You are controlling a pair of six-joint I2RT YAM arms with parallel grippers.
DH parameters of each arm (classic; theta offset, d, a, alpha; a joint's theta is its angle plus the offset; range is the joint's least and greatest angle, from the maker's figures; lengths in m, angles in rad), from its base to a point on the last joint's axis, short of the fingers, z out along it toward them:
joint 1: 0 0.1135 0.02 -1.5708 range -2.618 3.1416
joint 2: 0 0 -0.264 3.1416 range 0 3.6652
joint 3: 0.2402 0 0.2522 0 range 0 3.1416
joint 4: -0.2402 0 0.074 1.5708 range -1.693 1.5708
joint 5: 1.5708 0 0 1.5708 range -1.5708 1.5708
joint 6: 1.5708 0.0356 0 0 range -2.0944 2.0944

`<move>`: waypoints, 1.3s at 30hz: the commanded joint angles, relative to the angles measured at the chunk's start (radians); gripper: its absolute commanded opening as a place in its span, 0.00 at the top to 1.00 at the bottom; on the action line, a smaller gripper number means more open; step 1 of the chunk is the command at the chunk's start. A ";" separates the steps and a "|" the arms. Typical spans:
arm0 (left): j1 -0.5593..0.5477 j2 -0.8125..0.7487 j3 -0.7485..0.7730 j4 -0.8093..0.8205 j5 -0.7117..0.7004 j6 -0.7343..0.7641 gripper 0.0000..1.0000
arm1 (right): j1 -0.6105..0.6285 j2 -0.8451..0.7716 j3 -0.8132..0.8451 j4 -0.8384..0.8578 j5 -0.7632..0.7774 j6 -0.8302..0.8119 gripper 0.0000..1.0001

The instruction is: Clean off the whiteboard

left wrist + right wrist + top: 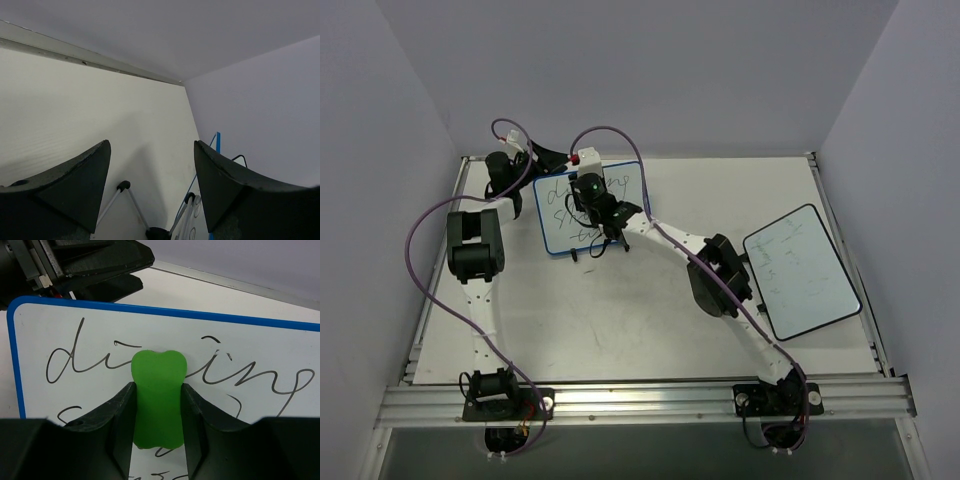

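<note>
White table (620, 320) — right hand (157, 388) pinches green eraser (158, 367) over whiteboard (280, 340).

Two whiteboards, blue-framed whiteboard (625, 185) far middle, black-framed whiteboard (802, 270) right, two robot arms, left arm (475, 250), right arm (720, 275), one green eraser (158, 395), two purple cables (605, 128), one table (620, 320).

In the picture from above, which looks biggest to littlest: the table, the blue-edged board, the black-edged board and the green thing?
1. table
2. blue-framed whiteboard and black-framed board: they look about alike, and the right arm hides part of the blue one, so no ranking.
3. green eraser, a tiny spot.
</note>
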 commanded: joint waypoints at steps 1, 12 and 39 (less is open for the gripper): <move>-0.006 -0.027 0.005 0.067 0.029 0.013 0.24 | -0.006 0.009 0.043 -0.003 0.056 -0.023 0.94; -0.006 -0.026 0.005 0.082 0.048 0.014 0.25 | -0.047 -0.009 -0.041 0.025 0.182 -0.041 0.95; -0.006 -0.007 0.004 0.102 0.068 0.019 0.25 | -0.079 -0.077 -0.144 0.080 0.107 -0.020 0.95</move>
